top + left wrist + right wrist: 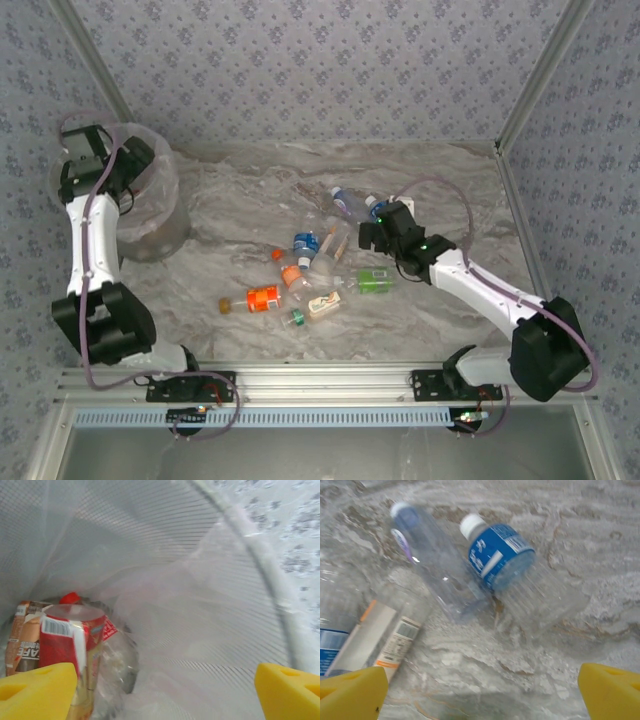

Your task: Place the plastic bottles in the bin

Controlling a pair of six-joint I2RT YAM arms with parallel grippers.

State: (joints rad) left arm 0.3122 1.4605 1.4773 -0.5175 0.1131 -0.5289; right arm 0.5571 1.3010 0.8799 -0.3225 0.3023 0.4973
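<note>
Table (230, 190): bin (165, 205) far left, bottles (263, 298) scattered mid-table, some inside bin. They look light, thin, crushable and slick, so grip mid-body. Left fingers (35, 692) wide apart, empty, in bin. Right fingers (350, 692) wide, empty, over blue-label bottle (500, 555).

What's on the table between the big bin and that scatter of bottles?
Nothing. In the top view, the stretch of marbled table between the bin and the plastic bottles is bare.

The left gripper (162, 695) is held high, the right gripper (480, 692) stretched low forward, both with fingers wide apart.
</note>
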